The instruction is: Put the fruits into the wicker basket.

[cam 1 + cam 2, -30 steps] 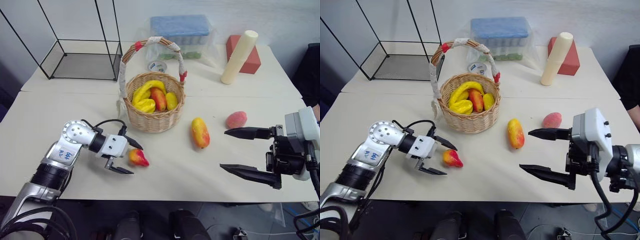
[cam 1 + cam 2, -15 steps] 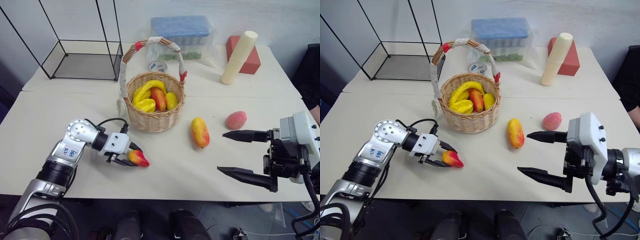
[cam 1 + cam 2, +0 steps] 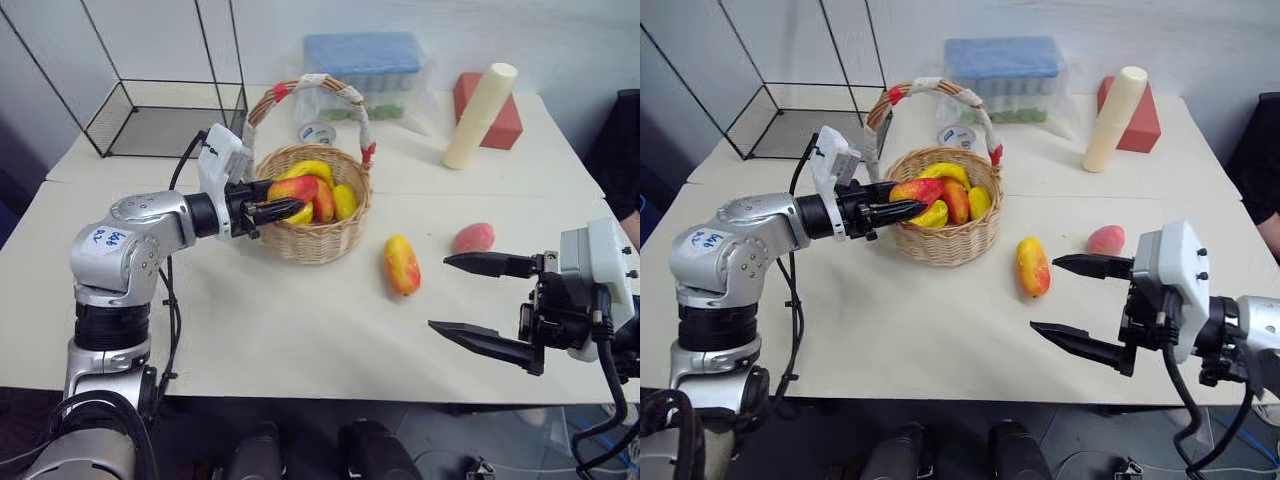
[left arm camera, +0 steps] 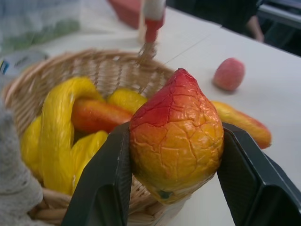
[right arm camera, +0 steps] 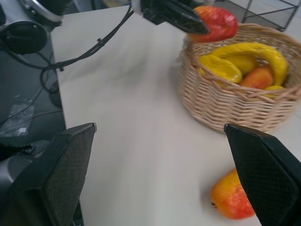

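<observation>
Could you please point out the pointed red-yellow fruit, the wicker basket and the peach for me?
pointed red-yellow fruit (image 4: pixel 176 136): left wrist view, middle of its body.
wicker basket (image 3: pixel 318 240): left eye view, front of its woven wall.
peach (image 3: pixel 472 238): left eye view, middle of its pink side.

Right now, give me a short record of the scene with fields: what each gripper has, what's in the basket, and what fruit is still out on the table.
left gripper: jaws shut on pointed fruit, held over the basket rim
right gripper: jaws open, holding nothing, above the table
in basket: bananas, red-orange fruit, small yellow fruit
on table: mango, peach
</observation>
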Tool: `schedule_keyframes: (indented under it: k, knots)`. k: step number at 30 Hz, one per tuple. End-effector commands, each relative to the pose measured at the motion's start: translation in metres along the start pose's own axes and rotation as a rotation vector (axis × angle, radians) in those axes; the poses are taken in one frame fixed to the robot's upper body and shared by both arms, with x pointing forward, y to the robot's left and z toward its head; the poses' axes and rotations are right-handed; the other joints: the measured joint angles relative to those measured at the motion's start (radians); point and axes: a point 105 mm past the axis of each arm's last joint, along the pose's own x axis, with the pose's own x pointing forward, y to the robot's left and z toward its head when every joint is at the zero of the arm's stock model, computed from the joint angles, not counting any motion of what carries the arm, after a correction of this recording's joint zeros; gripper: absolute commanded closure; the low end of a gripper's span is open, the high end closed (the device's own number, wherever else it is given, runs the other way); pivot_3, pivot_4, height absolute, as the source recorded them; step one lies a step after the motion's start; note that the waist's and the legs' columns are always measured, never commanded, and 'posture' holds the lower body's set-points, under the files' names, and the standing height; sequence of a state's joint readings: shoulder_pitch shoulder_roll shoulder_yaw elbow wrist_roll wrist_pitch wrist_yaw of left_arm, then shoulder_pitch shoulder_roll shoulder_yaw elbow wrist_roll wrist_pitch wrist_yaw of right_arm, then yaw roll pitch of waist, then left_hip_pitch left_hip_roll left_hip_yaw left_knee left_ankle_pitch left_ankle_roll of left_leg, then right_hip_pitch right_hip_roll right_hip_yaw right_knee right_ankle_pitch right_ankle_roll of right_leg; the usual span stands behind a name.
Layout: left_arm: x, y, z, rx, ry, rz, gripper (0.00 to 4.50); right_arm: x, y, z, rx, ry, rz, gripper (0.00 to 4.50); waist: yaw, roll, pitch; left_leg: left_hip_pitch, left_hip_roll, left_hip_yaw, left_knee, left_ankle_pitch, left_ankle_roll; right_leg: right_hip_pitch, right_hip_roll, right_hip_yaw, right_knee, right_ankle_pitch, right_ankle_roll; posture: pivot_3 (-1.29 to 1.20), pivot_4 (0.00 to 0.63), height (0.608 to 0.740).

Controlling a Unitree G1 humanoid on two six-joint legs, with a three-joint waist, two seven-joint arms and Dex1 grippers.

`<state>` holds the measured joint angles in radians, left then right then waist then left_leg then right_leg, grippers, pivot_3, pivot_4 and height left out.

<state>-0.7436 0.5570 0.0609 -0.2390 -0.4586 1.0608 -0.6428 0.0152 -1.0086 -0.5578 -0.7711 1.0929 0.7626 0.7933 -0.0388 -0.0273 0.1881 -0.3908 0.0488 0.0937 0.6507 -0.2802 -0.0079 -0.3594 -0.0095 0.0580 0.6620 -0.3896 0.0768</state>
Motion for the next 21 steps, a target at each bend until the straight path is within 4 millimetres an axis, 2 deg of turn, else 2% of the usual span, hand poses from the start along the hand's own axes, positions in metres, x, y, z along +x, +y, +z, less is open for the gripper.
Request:
schedule_keyframes:
  k: [1,4,5,6,11,14,18,19,21]
  knots:
    - [0.003,-0.004,0.000,0.166,0.065,0.112,2.38,0.001,-0.005,0.007,-0.044,-0.035,-0.030,0.00,0.002,0.000,0.000,0.001,0.000,0.000,-0.001,0.001,-0.001,0.000,0.000,0.000,0.000,0.000,0.000,0.00,0.150,0.740]
    - [0.006,-0.002,0.000,0.198,0.063,0.163,2.38,0.002,-0.008,0.006,-0.044,-0.042,-0.047,0.00,0.011,0.000,0.000,0.001,0.000,0.000,-0.001,0.002,-0.002,0.000,0.001,0.000,0.000,0.000,0.000,0.00,0.150,0.740]
    - [0.006,-0.002,0.000,0.203,0.054,0.157,1.68,0.003,-0.009,0.006,-0.044,-0.046,-0.053,0.00,0.011,0.000,0.000,0.001,0.000,0.000,-0.001,0.002,-0.002,0.000,0.000,0.000,0.000,0.000,0.000,0.00,0.150,0.740]
    - [0.007,-0.003,0.002,0.198,0.038,0.148,1.50,0.003,-0.009,0.006,-0.043,-0.049,-0.057,0.00,0.011,0.000,0.000,0.002,0.000,0.000,-0.001,0.002,-0.001,0.001,0.000,0.000,0.000,0.000,0.000,0.00,0.150,0.740]
    - [0.006,0.001,0.015,0.197,-0.036,0.135,0.04,0.005,-0.009,0.003,-0.037,-0.047,-0.066,0.00,0.012,0.000,0.000,0.001,0.000,0.000,-0.001,0.002,-0.001,0.001,0.000,0.000,0.000,0.000,0.000,0.00,0.150,0.740]
    - [0.005,-0.003,0.024,0.198,-0.103,0.074,0.04,0.004,-0.010,0.001,-0.032,-0.043,-0.077,0.00,0.012,0.000,0.000,0.001,0.000,0.000,-0.001,0.003,-0.001,0.000,0.000,0.000,0.000,0.000,0.000,0.00,0.150,0.740]
    - [-0.014,-0.031,0.049,0.175,-0.281,-0.186,0.04,0.004,-0.017,-0.007,-0.015,-0.015,-0.131,0.00,0.011,0.000,0.000,0.001,0.000,0.000,-0.001,0.003,-0.001,0.000,0.000,0.000,0.000,0.000,0.000,0.00,0.150,0.740]
    - [-0.022,-0.042,0.049,0.191,-0.286,-0.279,0.04,0.006,-0.021,-0.011,-0.008,0.000,-0.157,0.00,0.010,0.000,0.000,0.001,0.000,0.000,-0.001,0.003,-0.001,0.000,0.000,0.000,0.000,0.000,0.000,0.00,0.150,0.740]
    - [-0.039,-0.058,0.036,0.304,-0.209,-0.442,0.04,0.014,-0.030,-0.024,0.032,0.032,-0.214,0.00,0.001,0.000,0.000,0.001,0.000,0.000,-0.001,0.003,-0.002,0.000,0.000,0.000,0.000,0.000,0.000,0.00,0.150,0.740]
